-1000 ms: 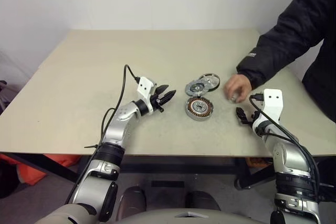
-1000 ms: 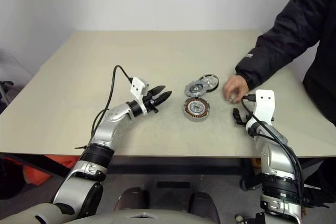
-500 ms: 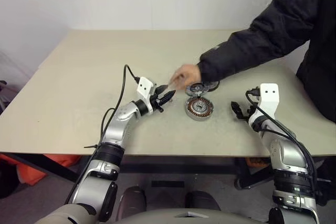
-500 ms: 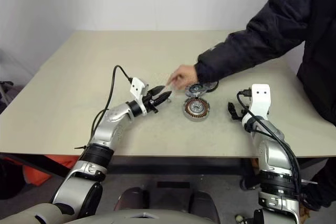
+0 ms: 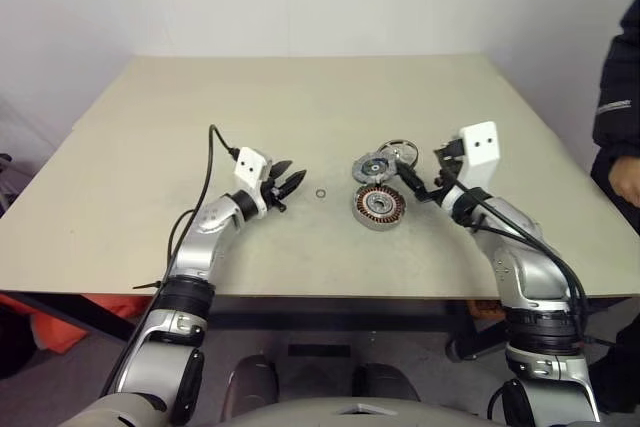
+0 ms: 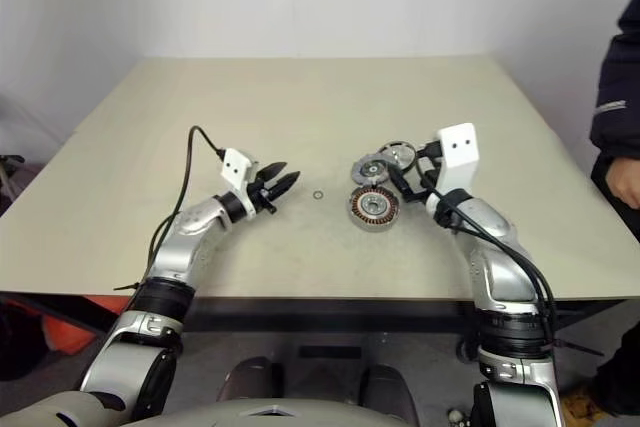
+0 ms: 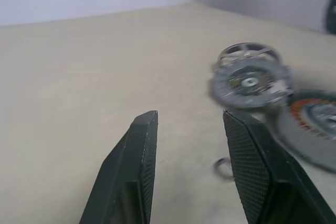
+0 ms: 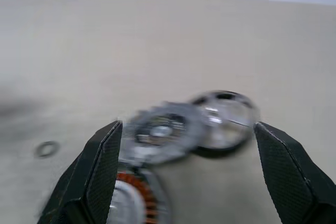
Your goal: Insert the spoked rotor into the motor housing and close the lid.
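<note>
Metal parts sit untouched mid-tabletop (image 5: 150,147) — spoked rotor (image 5: 399,152) behind the lid (image 5: 375,166), motor housing (image 5: 379,205) in front — while the person's arm has gone and the right pincer (image 5: 421,185), fingers wide apart, has swung in beside them; the left pincer (image 5: 284,183) shifts left, part-open, empty.

Two silver-grey metal arms carry white box-shaped wrist cameras, looping black cables and black tapered jaws: left gripper (image 5: 286,183), right gripper (image 5: 421,178).
</note>
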Controlling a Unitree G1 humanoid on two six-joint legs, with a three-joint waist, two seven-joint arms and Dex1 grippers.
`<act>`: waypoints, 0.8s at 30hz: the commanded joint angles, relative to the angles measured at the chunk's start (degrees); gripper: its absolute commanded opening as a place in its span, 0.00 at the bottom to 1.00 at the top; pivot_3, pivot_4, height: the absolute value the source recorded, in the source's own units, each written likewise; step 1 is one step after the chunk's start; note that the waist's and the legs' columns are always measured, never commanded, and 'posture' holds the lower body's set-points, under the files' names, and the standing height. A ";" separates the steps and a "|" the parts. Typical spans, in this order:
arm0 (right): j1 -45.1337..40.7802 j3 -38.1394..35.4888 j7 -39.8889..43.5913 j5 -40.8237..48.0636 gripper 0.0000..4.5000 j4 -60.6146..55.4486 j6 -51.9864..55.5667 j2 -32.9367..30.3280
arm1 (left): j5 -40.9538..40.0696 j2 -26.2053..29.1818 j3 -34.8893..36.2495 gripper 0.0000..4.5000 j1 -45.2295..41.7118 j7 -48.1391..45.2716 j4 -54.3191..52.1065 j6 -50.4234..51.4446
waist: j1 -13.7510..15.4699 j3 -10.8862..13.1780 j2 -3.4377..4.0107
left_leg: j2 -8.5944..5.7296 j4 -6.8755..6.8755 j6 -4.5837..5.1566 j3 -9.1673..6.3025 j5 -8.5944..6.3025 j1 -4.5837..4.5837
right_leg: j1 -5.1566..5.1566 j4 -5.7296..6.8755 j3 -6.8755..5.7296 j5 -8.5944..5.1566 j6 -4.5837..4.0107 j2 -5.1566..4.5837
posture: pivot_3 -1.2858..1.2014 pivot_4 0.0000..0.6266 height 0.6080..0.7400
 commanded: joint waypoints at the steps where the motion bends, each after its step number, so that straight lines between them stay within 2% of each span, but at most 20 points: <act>1: -1.93 1.05 1.58 -0.53 1.00 -0.64 -4.00 -0.63 | -0.71 2.98 1.40 0.46 0.58 -1.68 -3.54 -0.62 | 0.01 0.00 0.00 | -0.01 0.00 0.00 0.00 0.00 -0.01 | -0.01 0.00 0.00 0.00 0.00 0.00 | 0.52 0.00 1.00; 8: -2.93 1.32 5.28 0.09 1.00 0.70 -5.99 -2.42 | -1.04 8.51 -2.75 0.46 1.18 -11.71 -7.80 2.61 | 0.12 0.00 0.00 | -0.01 0.00 0.00 0.00 0.00 -0.04 | -0.02 0.00 0.01 0.00 0.00 -0.02 | 0.52 0.00 1.00; 12: -3.63 1.30 5.17 -1.02 1.00 2.25 -7.71 -3.11 | 0.98 10.39 -6.18 0.46 -3.22 -17.87 -3.47 2.35 | 0.09 0.01 -0.01 | 0.01 0.00 -0.07 0.00 0.04 -0.01 | -0.03 0.03 0.01 0.00 0.00 0.00 | 0.52 0.00 1.00; 20: -1.46 0.47 3.80 -1.07 1.00 0.29 -8.22 -3.00 | 3.99 6.06 -8.02 0.46 -13.47 -19.89 14.08 -0.22 | 0.06 0.00 -0.01 | -0.03 0.00 -0.14 0.00 0.08 0.00 | -0.02 0.04 0.03 0.01 -0.01 0.00 | 0.52 0.00 1.00; 24: 1.65 -0.42 5.62 0.79 1.00 -2.39 -6.93 -4.29 | 5.56 4.01 -8.67 0.46 -17.23 -20.98 21.86 -2.21 | 0.27 0.01 -0.02 | -0.04 0.00 -0.15 0.00 0.09 -0.10 | -0.05 0.01 0.02 0.01 -0.02 -0.01 | 0.52 0.00 1.00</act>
